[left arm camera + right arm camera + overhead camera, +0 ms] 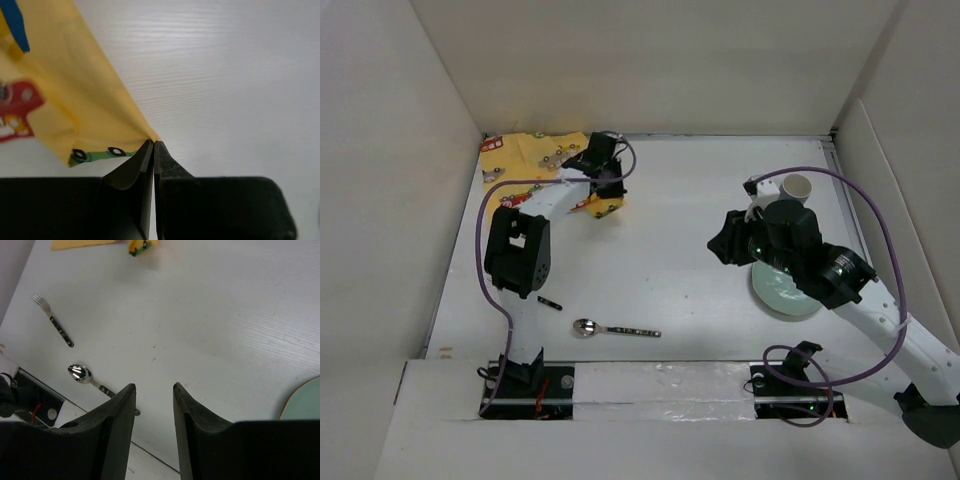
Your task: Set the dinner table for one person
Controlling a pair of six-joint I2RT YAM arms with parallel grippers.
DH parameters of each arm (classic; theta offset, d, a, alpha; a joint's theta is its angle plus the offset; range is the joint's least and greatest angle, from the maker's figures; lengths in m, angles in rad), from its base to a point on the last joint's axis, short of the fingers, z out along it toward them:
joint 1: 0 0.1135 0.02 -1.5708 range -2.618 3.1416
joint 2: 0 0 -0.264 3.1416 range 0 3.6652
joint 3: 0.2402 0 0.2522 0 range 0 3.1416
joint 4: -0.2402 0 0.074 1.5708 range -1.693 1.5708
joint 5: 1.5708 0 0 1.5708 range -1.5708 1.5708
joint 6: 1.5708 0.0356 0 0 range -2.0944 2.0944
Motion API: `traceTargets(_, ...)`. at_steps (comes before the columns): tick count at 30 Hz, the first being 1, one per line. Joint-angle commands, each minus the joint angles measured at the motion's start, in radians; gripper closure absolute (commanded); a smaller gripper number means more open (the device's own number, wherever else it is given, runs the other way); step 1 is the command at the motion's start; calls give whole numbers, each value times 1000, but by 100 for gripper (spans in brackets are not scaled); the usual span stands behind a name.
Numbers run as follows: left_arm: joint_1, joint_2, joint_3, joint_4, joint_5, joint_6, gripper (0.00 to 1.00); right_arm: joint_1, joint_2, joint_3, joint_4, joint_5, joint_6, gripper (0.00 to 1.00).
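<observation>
Your left fingers [144,162] are pinched together on the yellow placemat [75,100] at its corner, the white surface [225,75] spreading beyond them — your right fingers [125,410] stand apart, empty, above it, the plate [305,400] to their right.

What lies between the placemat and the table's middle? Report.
Nothing visible. The left claw grips the placemat by a corner; only bare dinner table shows toward the middle; the spoon lies nearer the front edge.
</observation>
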Motion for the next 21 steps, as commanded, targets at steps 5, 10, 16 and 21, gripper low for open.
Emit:
traceTargets(5, -158, -56, 119, 19, 180, -82, 100, 6, 7, 53, -7, 92, -36, 57)
traceTargets(10, -236, -72, -8, -10, 190, -44, 60, -14, 17, 7, -3, 148, -13, 32)
traceTargets(16, -245, -267, -137, 32, 73, -85, 48, -72, 119, -1, 49, 146, 10, 82)
traceTargets(21, -112, -446, -295, 106, -109, -169, 66, -126, 262, -21, 167, 87, 30, 100)
